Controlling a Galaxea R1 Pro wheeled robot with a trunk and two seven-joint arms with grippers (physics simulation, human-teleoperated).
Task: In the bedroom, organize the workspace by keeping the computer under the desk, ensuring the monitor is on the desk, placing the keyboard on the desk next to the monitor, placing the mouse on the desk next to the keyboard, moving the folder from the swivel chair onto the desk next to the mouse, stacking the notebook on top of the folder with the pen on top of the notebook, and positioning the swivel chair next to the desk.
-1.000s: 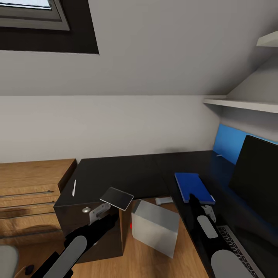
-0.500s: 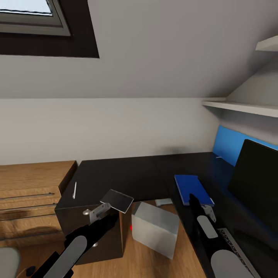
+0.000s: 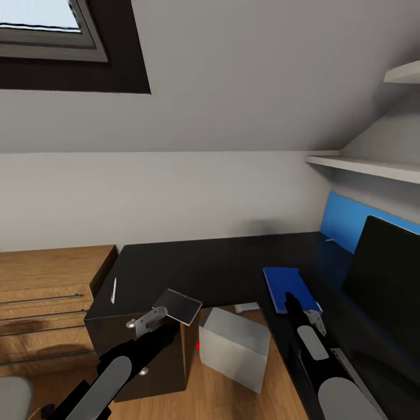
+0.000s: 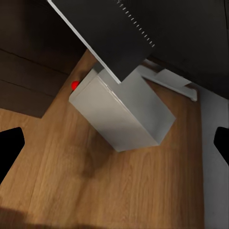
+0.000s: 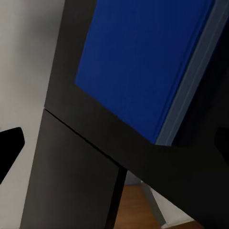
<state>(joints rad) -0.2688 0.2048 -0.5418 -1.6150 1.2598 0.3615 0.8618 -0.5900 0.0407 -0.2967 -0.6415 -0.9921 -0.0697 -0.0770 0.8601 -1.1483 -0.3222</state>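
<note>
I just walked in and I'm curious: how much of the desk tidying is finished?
Done: the folder lies flat on the desk beside the monitor.

In hand: nothing; the notebook lies at the desk's edge.

Left: setting the notebook on the folder, then the pen on top. The computer stands on the floor.

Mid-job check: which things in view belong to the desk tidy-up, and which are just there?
Job items: notebook lying at the desk's edge; folder; pen; monitor; computer; desk.

Just there: wooden drawer unit; blue wall panel; wall shelf; window.
</note>
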